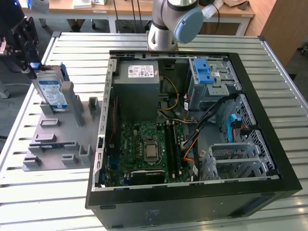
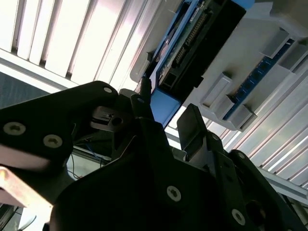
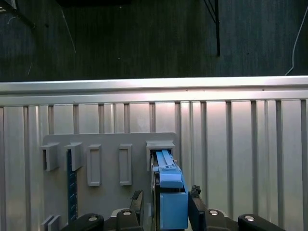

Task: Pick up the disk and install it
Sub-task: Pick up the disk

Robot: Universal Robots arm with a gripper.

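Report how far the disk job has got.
Done: the gripper is at the disk, open, fingers either side of its blue carrier. In hand: nothing gripped; the disk stands upright in the grey holder. Left: lifting it and fitting it into the open computer case.

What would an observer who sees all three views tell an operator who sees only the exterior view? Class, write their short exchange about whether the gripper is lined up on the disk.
Operator: Is the gripper lined up on the disk?
Observer: Yes. In the first wrist view the blue frame of the disk stands between the two fingers of the gripper.
Operator: Has it closed on it?
Observer: No. That view shows a gap, with the grey holder visible through it, between one finger and the frame.
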